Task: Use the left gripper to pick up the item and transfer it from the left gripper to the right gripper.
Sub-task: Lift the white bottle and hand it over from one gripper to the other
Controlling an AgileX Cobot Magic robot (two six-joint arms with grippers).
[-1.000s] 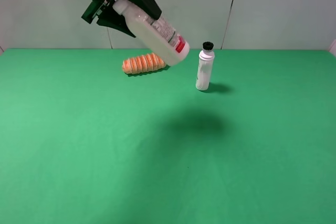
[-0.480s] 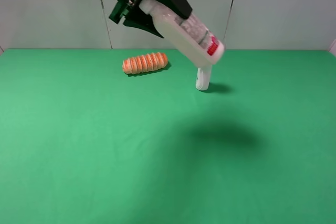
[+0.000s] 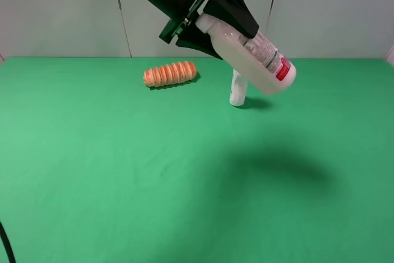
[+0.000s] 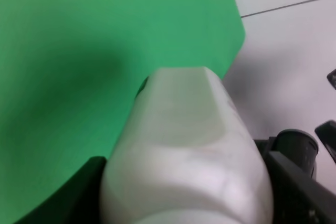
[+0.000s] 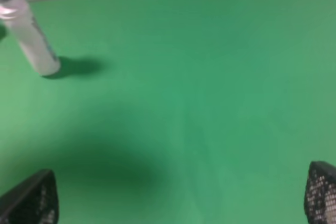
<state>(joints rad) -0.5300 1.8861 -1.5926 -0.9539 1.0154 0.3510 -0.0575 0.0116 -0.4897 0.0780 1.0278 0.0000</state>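
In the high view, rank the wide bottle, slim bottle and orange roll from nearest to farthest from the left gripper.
1. wide bottle: clamped in the left gripper, up in the air.
2. slim bottle: standing just below and behind, partly hidden.
3. orange roll: lying off to the left, at the back.

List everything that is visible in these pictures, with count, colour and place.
wide bottle: one, white, red patch on label, tilted in the air over the table's rear
slim bottle: one, white, black cap, standing at the rear, partly behind the wide bottle
roll: one, orange, lying at the rear, left of the slim bottle
table: one, green
wall: one, pale grey, behind the table
left gripper: one, black, jaws shut on the wide bottle
right gripper: one, black, jaws open, empty, over the table
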